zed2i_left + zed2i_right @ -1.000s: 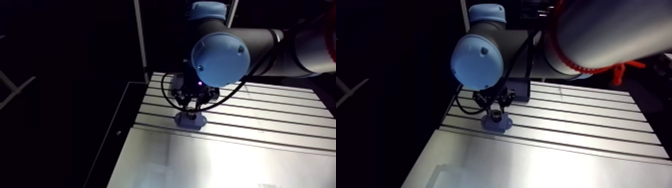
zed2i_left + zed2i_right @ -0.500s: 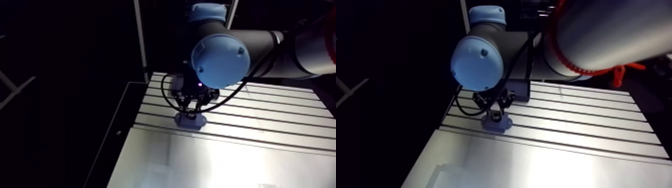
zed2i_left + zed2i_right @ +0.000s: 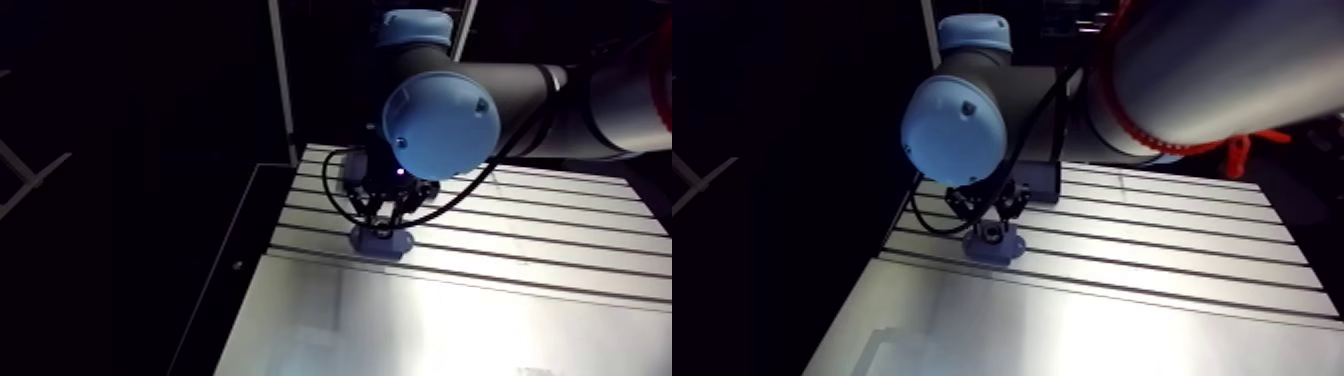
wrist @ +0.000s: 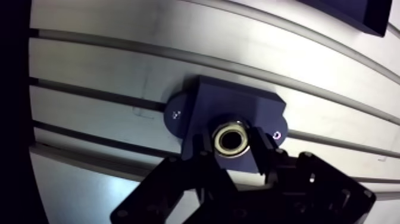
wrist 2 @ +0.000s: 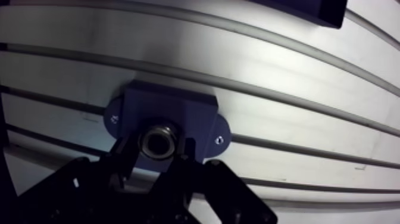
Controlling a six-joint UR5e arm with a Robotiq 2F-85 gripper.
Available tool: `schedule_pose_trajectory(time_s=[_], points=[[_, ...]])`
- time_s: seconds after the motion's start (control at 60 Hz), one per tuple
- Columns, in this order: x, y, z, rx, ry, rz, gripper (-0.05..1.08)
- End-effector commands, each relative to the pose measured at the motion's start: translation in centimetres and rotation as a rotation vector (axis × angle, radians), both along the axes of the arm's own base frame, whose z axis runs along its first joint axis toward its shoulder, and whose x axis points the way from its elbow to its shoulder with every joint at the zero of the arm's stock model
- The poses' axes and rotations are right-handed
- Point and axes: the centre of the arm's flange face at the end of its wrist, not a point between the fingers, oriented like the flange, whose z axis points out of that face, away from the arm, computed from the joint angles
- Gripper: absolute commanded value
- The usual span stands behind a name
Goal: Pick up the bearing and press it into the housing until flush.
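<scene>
Dark housing [image 4: 238, 104] on slotted table [image 4: 107, 65]

One bearing [image 4: 231, 138], one housing [image 4: 238, 104], one dark block [image 3: 1040, 182], one slotted table [image 3: 560, 300]

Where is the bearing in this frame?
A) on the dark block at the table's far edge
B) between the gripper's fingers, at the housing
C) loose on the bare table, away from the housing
B: in the wrist view the gripper clamps the bearing right over the blue housing.
</scene>
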Motion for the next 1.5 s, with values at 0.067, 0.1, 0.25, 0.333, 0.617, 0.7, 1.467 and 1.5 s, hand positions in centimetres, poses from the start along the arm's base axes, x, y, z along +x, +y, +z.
schedule_pose_trajectory(time_s=[0.067,0.1,0.25,0.333,0.617,0.7,1.467,1.5], points=[[-0.01,0.12,-0.05,0.000,-0.001,-0.002,0.72],[-0.01,0.12,-0.05,0.000,-0.001,-0.002,0.72],[-0.09,0.33,-0.05,0.000,-0.001,0.003,0.72],[-0.10,0.34,-0.05,0.000,-0.001,0.002,0.72],[0.05,0.28,-0.17,0.000,-0.004,0.004,0.72],[0.05,0.28,-0.17,0.000,-0.004,0.004,0.72],[-0.05,0.66,-0.22,0.000,-0.004,-0.001,0.72],[-0.01,0.67,-0.26,0.000,-0.006,-0.001,0.72]])
